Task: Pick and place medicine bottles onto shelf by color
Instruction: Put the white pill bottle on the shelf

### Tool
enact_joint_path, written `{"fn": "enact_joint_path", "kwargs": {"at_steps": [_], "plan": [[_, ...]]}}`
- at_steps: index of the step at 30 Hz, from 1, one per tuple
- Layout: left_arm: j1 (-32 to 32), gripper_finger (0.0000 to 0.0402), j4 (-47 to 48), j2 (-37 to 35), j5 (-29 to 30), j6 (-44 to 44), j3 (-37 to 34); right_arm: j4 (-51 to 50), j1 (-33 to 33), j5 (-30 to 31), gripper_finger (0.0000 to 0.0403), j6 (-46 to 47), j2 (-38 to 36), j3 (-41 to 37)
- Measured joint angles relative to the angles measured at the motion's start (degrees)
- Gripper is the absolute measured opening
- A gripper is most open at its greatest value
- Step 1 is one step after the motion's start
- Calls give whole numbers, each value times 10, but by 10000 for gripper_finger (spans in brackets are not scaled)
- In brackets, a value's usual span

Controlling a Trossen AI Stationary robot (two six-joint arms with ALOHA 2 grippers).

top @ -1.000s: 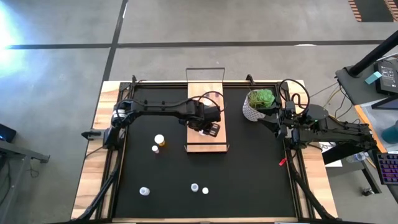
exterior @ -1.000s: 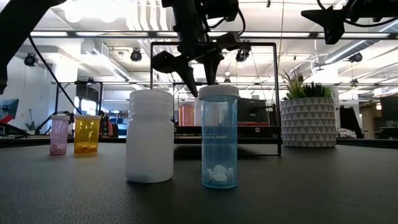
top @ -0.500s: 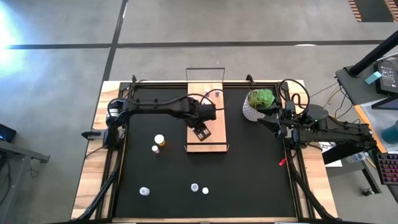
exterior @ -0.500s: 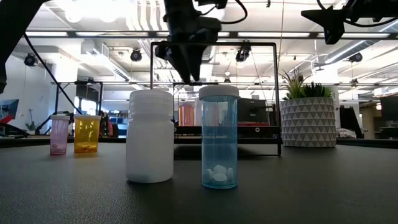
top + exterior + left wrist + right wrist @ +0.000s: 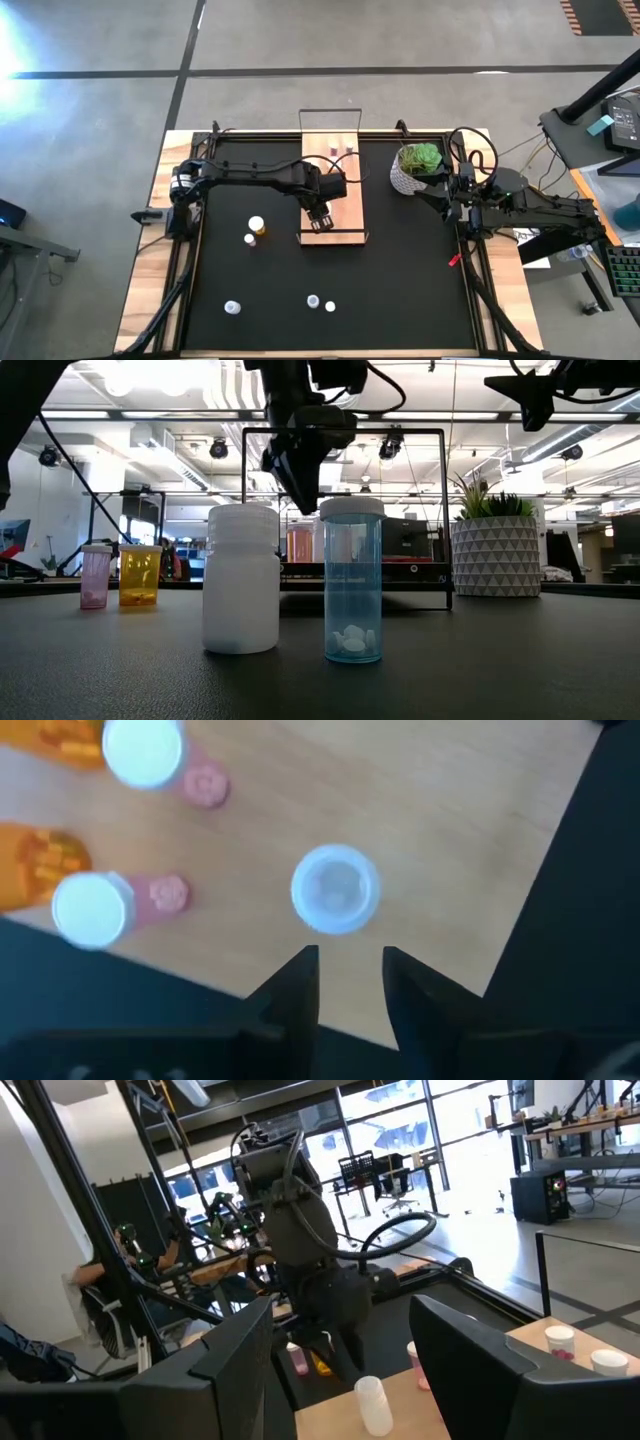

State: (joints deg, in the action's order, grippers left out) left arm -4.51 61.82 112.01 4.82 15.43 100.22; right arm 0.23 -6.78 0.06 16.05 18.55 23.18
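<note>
The light-wood shelf [image 5: 345, 195] lies at the table's middle far side. My left gripper [image 5: 320, 216] hovers over its near left part, open and empty. In the left wrist view its fingers [image 5: 350, 982] stand just short of a pale-capped bottle [image 5: 335, 901] that stands upright on the board. Two orange bottles [image 5: 92, 906] and two pink ones [image 5: 168, 893] also stand there. Two more pink bottles [image 5: 342, 150] stand at the shelf's far end. An orange bottle [image 5: 257, 225] and several pale ones [image 5: 313, 301] stand on the black mat. My right gripper [image 5: 345, 1365] waits open at the right edge.
A green plant in a white pot [image 5: 415, 167] stands right of the shelf, close to my right arm. In the low view a white bottle [image 5: 241, 580] and a blue bottle [image 5: 352, 580] stand near the front edge. Bare mat lies at the near right.
My left gripper has moved over the shelf toward the table's left and a little toward the near edge. In the low view its widely spread fingers have drawn closer together.
</note>
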Motion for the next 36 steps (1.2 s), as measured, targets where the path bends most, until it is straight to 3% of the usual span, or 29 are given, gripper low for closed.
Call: {"fn": "enact_joint_path", "kwargs": {"at_steps": [8,13,23,31,36], "plan": [[0,93,-48,1,3,-37,-2,0,0,0,226,0,0,0],[0,93,-43,-3,8,-43,-3,0,0,0,226,0,0,0],[-19,92,-12,-56,3,-140,-5,0,0,0,226,0,0,0],[-43,92,-43,-52,-105,-319,-43,-1,0,0,226,0,0,0],[-55,92,-59,-52,-114,-371,-45,-1,0,0,226,0,0,0]]}}
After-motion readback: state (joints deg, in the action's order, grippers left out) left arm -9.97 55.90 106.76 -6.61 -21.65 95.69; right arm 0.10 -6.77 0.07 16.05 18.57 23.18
